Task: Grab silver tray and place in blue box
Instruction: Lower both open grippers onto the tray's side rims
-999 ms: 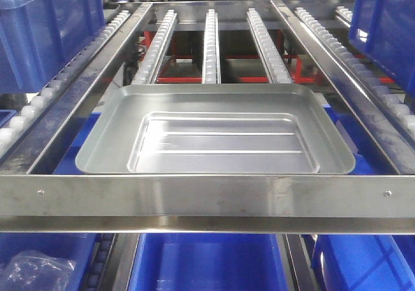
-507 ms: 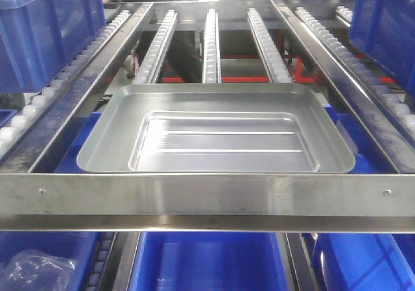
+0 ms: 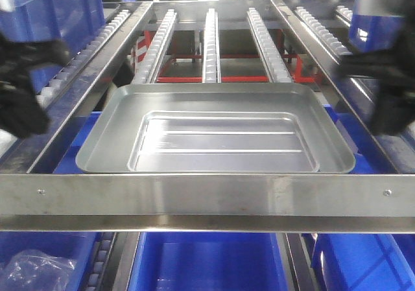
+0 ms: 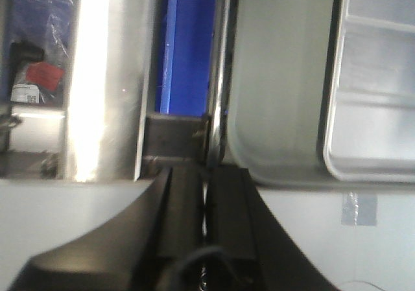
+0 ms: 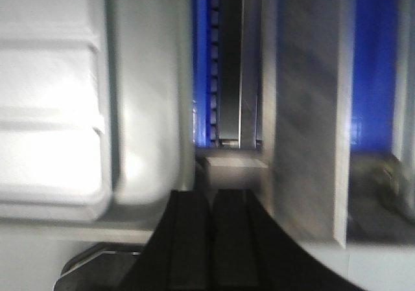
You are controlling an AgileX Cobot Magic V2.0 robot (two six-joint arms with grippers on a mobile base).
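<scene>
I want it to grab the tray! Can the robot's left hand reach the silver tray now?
Probably yes. The left hand is right beside the rim of the silver tray, with the rack's side rail between them. Its fingers look shut, though, so it likely must open first.

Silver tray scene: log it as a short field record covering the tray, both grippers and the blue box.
Tray: wide shallow shiny metal tray, lying flat on the roller rack, ungrasped
Left: left gripper, shut, empty, beside the tray's left corner
Right: right gripper, shut, empty, beside the tray's right corner
Box: bright-blue plastic crate, open-topped, below the rack
Task state: tray not yet lifted
</scene>
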